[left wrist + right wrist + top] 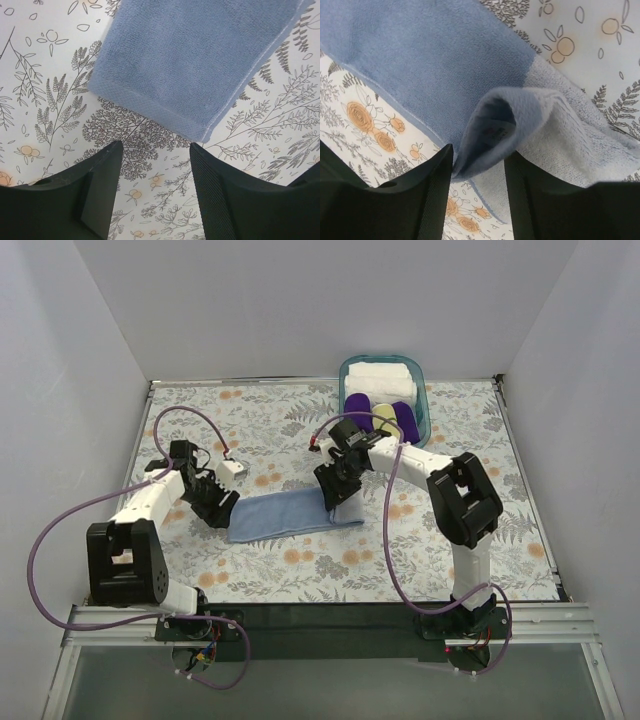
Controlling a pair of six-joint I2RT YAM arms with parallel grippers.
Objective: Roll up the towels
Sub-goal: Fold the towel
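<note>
the plain light blue cloth towel [290, 513] lay on the desk [450, 550], long axis spanning both tools. the left tool [155, 145] was apart, just short of one end. the right tool [478, 167] straddled the raised opposite fold; whether it was clamped could not be told.

Top view: we look from high up behind the arm bases, down and forward over the whole table [300, 570], with walls on three sides. It is the farthest of the three.

Left wrist view: we sit just behind the left gripper [155, 146], facing steeply down, close to the table. Its dark fingers [95, 200] fill the bottom edge.

Right wrist view: same mounting behind the right gripper [479, 152], nearer the surface; the cloth weave is plain.

Shared: the towel [290, 513] shows in all three. The top view takes it whole, the left wrist only its left end, the right wrist only its right end.
</note>
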